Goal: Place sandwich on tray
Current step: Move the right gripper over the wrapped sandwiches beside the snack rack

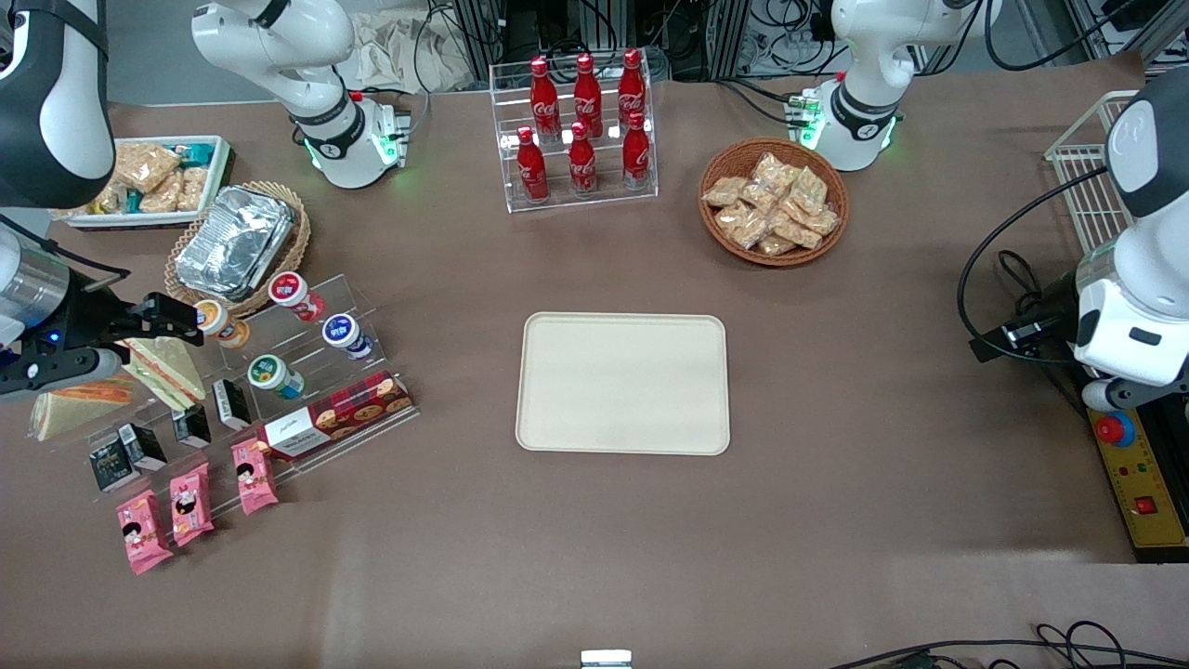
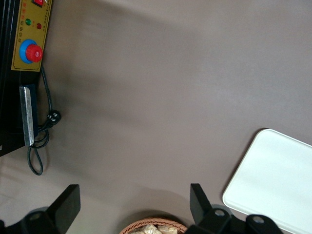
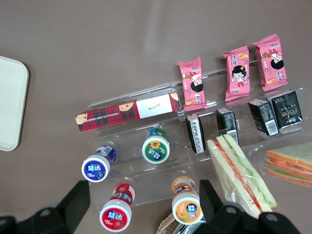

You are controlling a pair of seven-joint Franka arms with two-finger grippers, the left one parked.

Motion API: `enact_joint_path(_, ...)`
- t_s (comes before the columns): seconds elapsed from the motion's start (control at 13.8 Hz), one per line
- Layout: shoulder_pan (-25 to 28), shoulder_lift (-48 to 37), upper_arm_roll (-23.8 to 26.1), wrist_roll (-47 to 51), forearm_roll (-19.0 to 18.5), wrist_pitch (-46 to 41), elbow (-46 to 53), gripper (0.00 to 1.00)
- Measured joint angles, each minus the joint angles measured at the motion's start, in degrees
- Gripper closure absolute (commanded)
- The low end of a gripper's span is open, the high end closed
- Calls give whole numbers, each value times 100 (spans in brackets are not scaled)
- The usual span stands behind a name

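Broadly, the brown worktop (image 1: pixel 836 520) carries the cream tray (image 1: pixel 622 383) at its middle, with nothing on it, and the clear display stand (image 1: pixel 307 372) of snacks toward the working arm's end. The sandwich (image 1: pixel 79 406) lies at that same end, well apart from the tray and just beside a second wedge (image 1: pixel 167 372) with greener filling. It is judged to be light, soft and easily crushed, and its clear wrap is likely slippery. A gentle hold across the two flat bread faces near the thick filling edge would be preferred, not at the thin point. The gripper (image 1: pixel 172 316) hovers above the stand near the second wedge, not over the sandwich. Its jaws are seen spread wide with nothing between them in the right wrist view, which the front view leaves unclear. The whole wedge and tray are given only by the front view.
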Motion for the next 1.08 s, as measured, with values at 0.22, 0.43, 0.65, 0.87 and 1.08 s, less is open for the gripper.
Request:
enact_joint_path(0.22,0,0,0,0,0,-3,0,0)
enact_joint_path(0.43,0,0,0,0,0,-3,0,0)
enact_joint_path(0.65,-70,37,-166,0,-3,-20,-1,0)
enact_joint_path(0.87,-205,135,-434,-3,-8,-27,-6,0)
enact_joint_path(1.08,-448,218,-520,-2,-7,-28,-7,0)
